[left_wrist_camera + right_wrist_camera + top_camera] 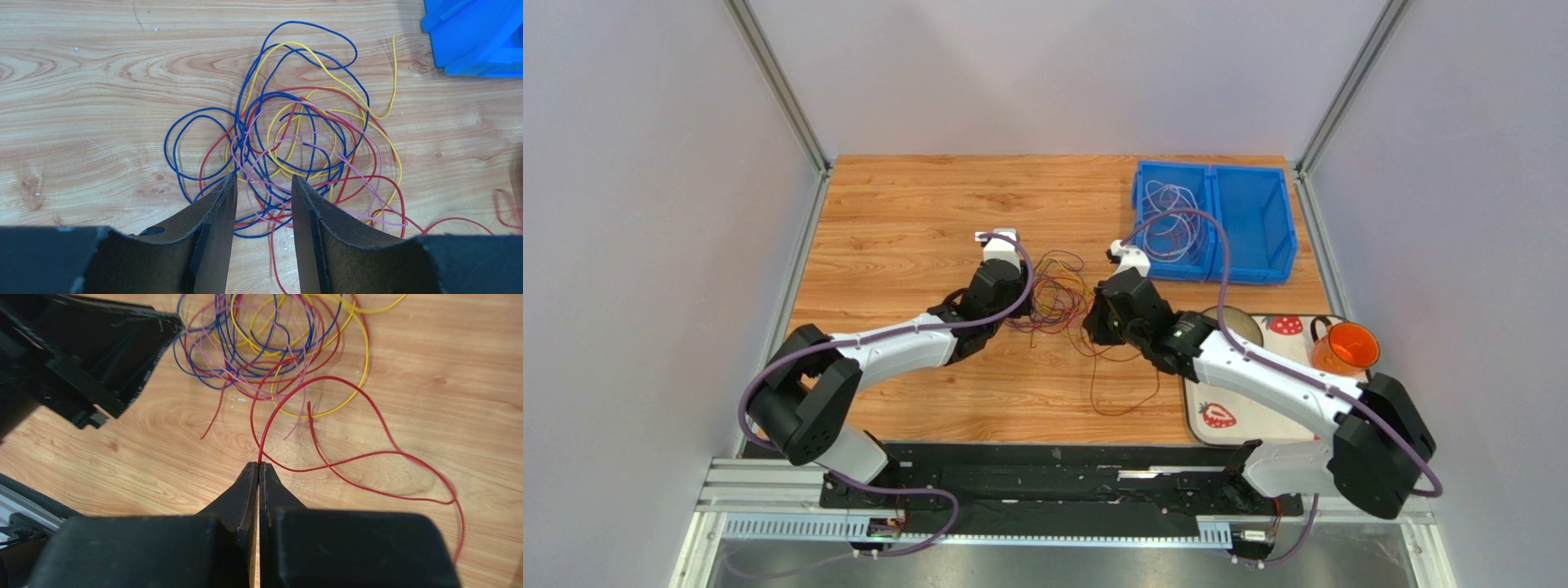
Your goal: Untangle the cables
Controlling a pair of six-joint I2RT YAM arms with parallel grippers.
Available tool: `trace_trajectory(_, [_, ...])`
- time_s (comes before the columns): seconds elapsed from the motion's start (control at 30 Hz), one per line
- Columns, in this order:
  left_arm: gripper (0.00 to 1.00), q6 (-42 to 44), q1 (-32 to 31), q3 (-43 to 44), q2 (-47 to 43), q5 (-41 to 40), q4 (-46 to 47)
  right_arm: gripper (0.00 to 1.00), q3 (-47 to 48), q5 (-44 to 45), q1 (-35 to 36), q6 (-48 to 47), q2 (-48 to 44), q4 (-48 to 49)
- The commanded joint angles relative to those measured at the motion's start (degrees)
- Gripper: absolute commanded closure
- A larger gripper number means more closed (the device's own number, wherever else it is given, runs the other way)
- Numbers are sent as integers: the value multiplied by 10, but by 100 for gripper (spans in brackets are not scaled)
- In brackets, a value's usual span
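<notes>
A tangle of thin cables in blue, red, yellow and pink lies on the wooden table; it also shows in the top view and the right wrist view. My left gripper is open, its fingers over the near edge of the tangle, with strands in the gap between them. My right gripper is shut on a red cable that runs from its tips up into the tangle and loops out to the right over the table.
A blue bin holding more thin wires stands at the back right. A white tray with strawberry prints and an orange cup sit at the right. The left arm's black body fills the right wrist view's upper left.
</notes>
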Motion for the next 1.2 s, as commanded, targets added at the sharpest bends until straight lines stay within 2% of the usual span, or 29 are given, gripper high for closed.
trace_trajectory(0.0, [53,10,1,-6,-2,3,21,99,-1,-29,11,25,41,67])
trace_trajectory(0.13, [54,11,1,-6,-2,3,22,96,-4,-33,20,23,60,74])
trace_trajectory(0.23, [54,11,2,-7,-3,3,23,92,-6,-32,25,22,64,77])
trace_trajectory(0.37, [54,11,1,-7,-3,4,24,80,-5,-29,28,20,70,78])
trace_trajectory(0.63, [54,10,1,-9,-4,3,25,73,9,-18,30,13,101,71])
trace_trajectory(0.67, [55,11,1,-9,-4,3,26,70,11,-14,30,12,102,63])
trace_trajectory(0.87, [55,12,1,-9,-4,4,26,51,17,29,41,12,97,19])
trace_trajectory(1.17, [55,12,2,-10,-5,4,26,42,27,95,87,3,132,-27])
